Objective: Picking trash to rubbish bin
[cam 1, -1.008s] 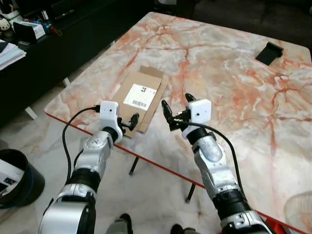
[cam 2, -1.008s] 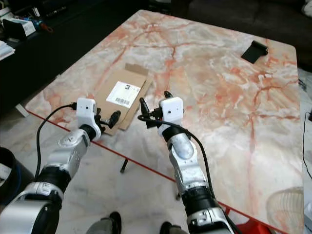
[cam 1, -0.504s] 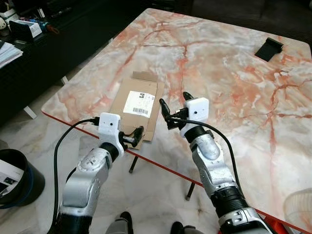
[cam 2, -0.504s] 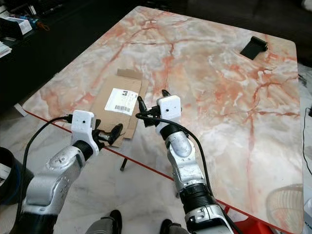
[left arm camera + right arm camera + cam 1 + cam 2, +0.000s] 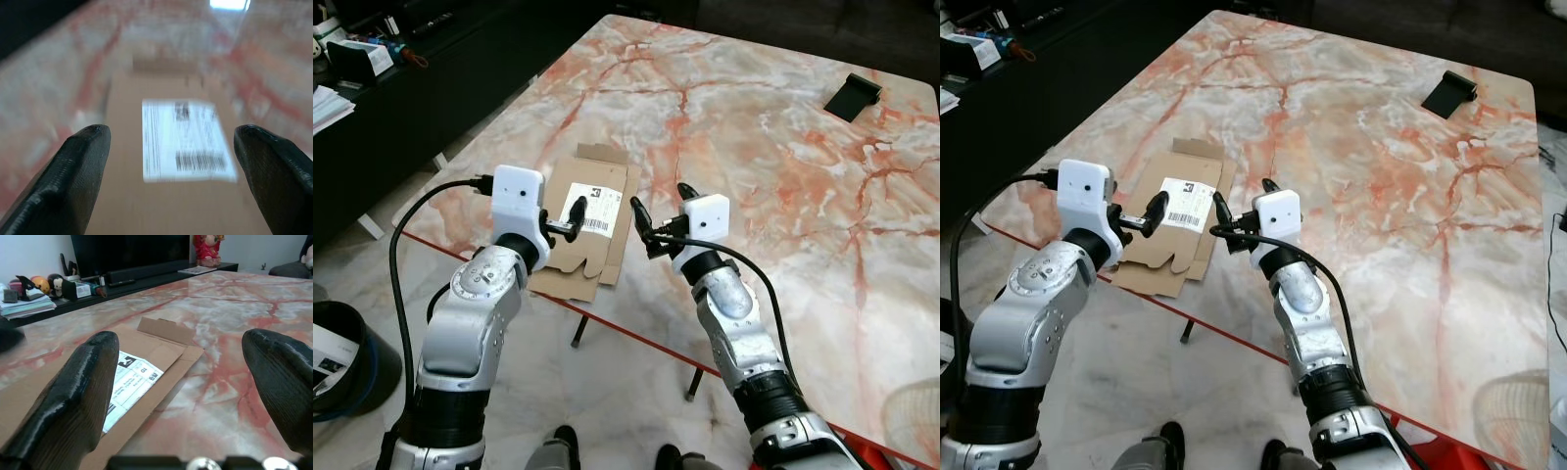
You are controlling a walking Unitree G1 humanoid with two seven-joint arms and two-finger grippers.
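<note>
A flattened brown cardboard box [image 5: 607, 250] with a white barcode label [image 5: 595, 199] lies on the marble table [image 5: 754, 147], its near end close to the front-left edge. My left gripper [image 5: 568, 219] hovers open just above the cardboard's near half, and its wrist view looks between both black fingers [image 5: 73, 171] at the blurred label [image 5: 186, 142]. My right gripper [image 5: 658, 198] is open, low over the table just right of the cardboard, facing it. The right wrist view has the cardboard [image 5: 161, 350] ahead between the spread fingers [image 5: 78, 396].
A dark round bin [image 5: 342, 362] stands on the floor at the lower left. A black cabinet with books and small items [image 5: 362, 69] runs along the left. A black object [image 5: 854, 98] lies at the table's far right. A white fan grille [image 5: 913, 421] is at the lower right.
My left arm has come up from about table-top height and now holds its gripper over the cardboard. The right gripper has stayed almost in place; the camera shifted slightly.
</note>
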